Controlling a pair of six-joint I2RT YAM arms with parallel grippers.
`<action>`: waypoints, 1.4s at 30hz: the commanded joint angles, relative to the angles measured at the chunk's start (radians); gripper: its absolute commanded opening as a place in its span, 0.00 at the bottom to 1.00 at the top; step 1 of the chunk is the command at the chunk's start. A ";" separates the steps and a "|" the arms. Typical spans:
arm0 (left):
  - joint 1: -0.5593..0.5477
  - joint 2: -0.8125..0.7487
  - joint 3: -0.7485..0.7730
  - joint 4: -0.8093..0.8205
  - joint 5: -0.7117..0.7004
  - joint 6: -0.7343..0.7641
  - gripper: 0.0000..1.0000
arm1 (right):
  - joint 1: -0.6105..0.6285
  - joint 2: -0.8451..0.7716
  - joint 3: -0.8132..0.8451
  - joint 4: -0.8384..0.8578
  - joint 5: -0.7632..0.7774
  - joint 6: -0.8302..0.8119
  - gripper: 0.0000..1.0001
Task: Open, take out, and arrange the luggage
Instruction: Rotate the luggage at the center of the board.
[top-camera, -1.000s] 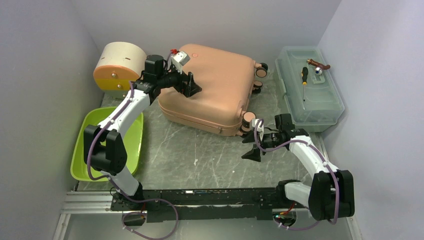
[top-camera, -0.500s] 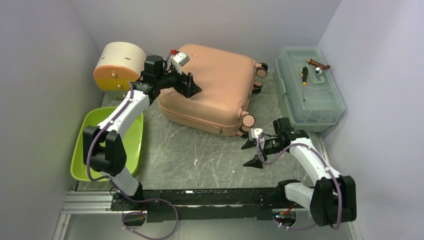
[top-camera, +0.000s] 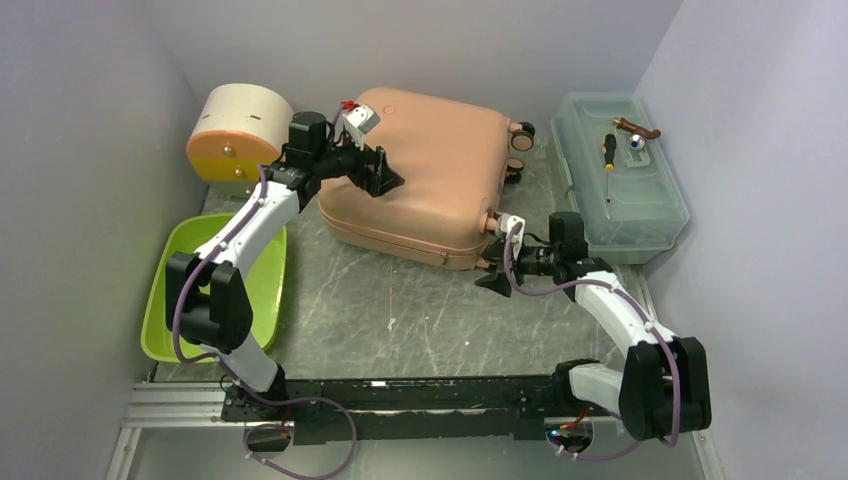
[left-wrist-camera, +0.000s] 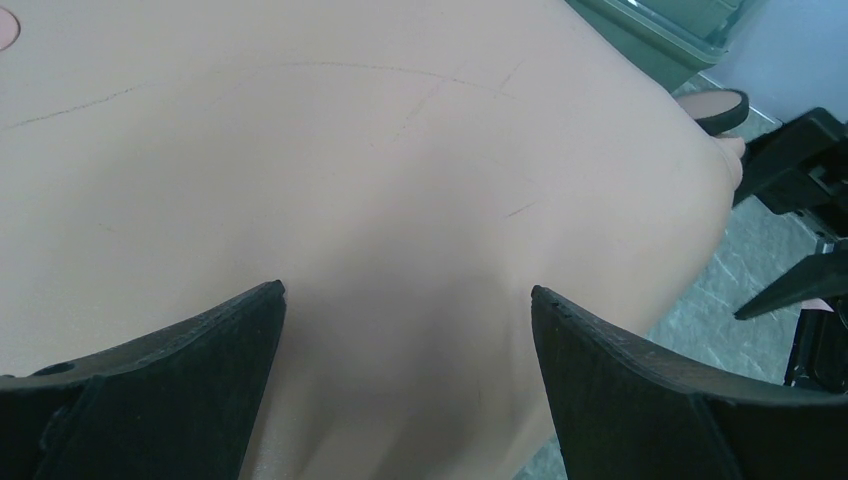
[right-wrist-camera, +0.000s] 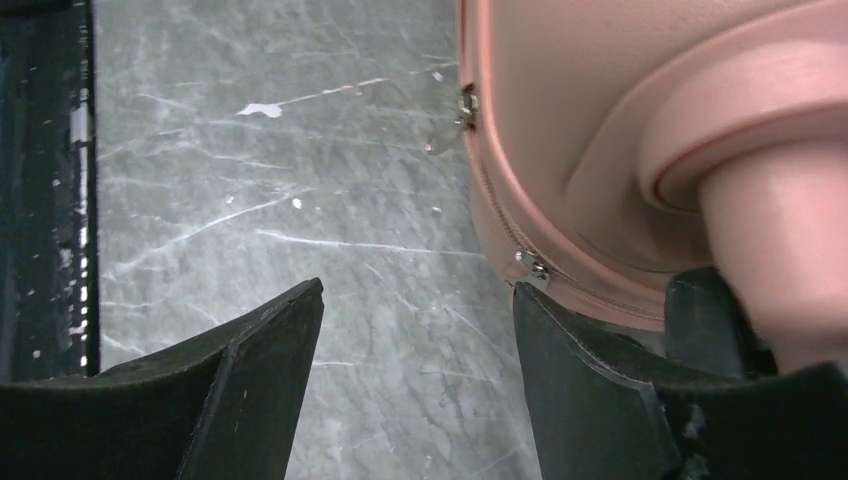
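Marbled table holds luggage; only right wrist view shows zipper pulls.

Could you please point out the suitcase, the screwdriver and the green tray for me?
suitcase (top-camera: 440, 170): top view, middle of its pink shell.
screwdriver (top-camera: 609, 148): top view, on its dark handle.
green tray (top-camera: 155, 325): top view, bare left side by the rim.

Pale lilac walls enclose a scuffed grey tabletop (marble-patterned, apparently), evenly lit.
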 joint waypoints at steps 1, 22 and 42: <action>0.000 -0.024 -0.020 -0.058 0.022 -0.031 1.00 | -0.051 0.066 0.100 0.198 0.082 0.088 0.72; 0.000 0.021 0.097 -0.125 0.071 -0.015 0.99 | -0.135 0.101 -0.155 0.583 0.081 0.004 0.67; -0.001 0.041 0.119 -0.137 0.097 -0.013 0.99 | -0.126 0.256 -0.108 0.868 -0.017 0.190 0.58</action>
